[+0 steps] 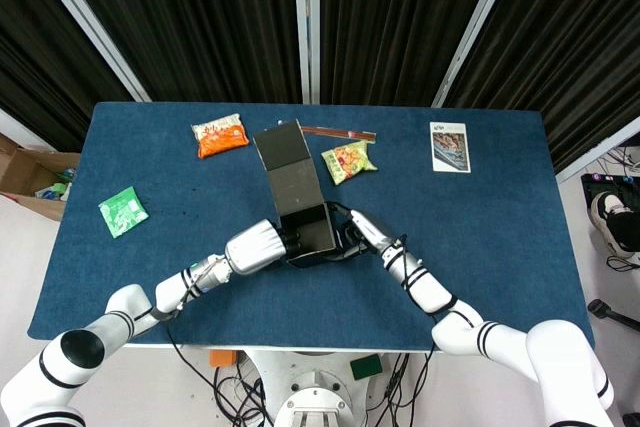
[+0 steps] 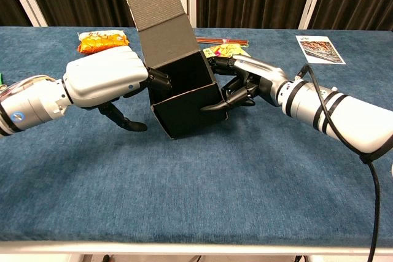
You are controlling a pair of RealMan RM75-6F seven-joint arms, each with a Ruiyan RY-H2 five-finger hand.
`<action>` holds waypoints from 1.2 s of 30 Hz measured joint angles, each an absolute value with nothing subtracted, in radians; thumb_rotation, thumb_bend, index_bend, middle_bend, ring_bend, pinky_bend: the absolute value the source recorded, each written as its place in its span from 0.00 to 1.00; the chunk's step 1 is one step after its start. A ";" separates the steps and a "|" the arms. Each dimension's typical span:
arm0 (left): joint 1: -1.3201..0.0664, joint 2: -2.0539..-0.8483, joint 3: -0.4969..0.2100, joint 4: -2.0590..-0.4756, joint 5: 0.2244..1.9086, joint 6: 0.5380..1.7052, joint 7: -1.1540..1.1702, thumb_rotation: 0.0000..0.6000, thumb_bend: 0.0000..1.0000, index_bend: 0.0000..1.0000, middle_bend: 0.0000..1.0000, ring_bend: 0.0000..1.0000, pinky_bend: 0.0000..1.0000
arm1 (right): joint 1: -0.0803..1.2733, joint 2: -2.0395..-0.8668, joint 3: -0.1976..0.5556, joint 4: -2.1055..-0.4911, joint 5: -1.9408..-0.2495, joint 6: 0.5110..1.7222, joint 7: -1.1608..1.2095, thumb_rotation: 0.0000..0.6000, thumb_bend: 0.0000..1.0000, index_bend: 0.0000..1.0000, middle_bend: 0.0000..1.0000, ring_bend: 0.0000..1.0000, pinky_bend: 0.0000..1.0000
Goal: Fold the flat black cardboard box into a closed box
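Observation:
The black cardboard box point(image 1: 305, 230) point(image 2: 187, 105) stands erected in the table's middle, open on top and tilted toward my left. Its long lid flap point(image 1: 283, 159) point(image 2: 158, 21) sticks up and back. My left hand point(image 1: 256, 246) point(image 2: 105, 78) presses its dark fingers against the box's left wall, with the thumb hanging down to the cloth. My right hand point(image 1: 366, 232) point(image 2: 247, 82) grips the right wall, fingers curled around that side and the thumb along the front edge. The box's right bottom edge looks raised off the table.
On the blue table point(image 1: 480, 247) lie an orange snack pack point(image 1: 220, 135) point(image 2: 102, 42), a yellow-green snack pack point(image 1: 348, 160) point(image 2: 229, 51), a thin red strip point(image 1: 340, 133), a green packet point(image 1: 123, 211) and a printed card point(image 1: 449, 146) point(image 2: 319, 49). A brown carton point(image 1: 30, 173) sits off the left edge.

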State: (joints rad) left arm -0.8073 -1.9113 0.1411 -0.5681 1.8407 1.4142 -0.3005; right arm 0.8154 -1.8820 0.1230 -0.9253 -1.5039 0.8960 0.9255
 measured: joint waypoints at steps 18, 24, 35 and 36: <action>-0.777 -1.899 0.118 -0.584 1.812 1.470 -0.299 1.00 0.06 0.45 0.38 0.63 0.87 | 0.811 -1.902 0.125 -0.895 -1.495 0.914 0.939 1.00 0.28 0.40 0.35 0.78 1.00; -0.753 -1.871 0.116 -0.619 1.807 1.494 -0.282 1.00 0.05 0.39 0.33 0.63 0.86 | 0.813 -1.912 0.135 -0.891 -1.485 0.916 0.936 1.00 0.28 0.40 0.35 0.78 1.00; -0.740 -1.859 0.111 -0.643 1.796 1.483 -0.274 0.99 0.00 0.23 0.22 0.61 0.83 | 0.818 -1.929 0.152 -0.883 -1.464 0.904 0.913 1.00 0.28 0.40 0.35 0.78 1.00; -0.740 -1.857 0.108 -0.648 1.794 1.482 -0.275 0.98 0.00 0.22 0.22 0.61 0.83 | 0.819 -1.929 0.153 -0.882 -1.462 0.902 0.912 1.00 0.28 0.40 0.35 0.78 1.00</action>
State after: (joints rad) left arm -0.7396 -1.8570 0.1081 -0.6476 1.7936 1.4818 -0.2751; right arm 0.8186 -1.9295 0.1533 -0.8823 -1.4617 0.9016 0.9116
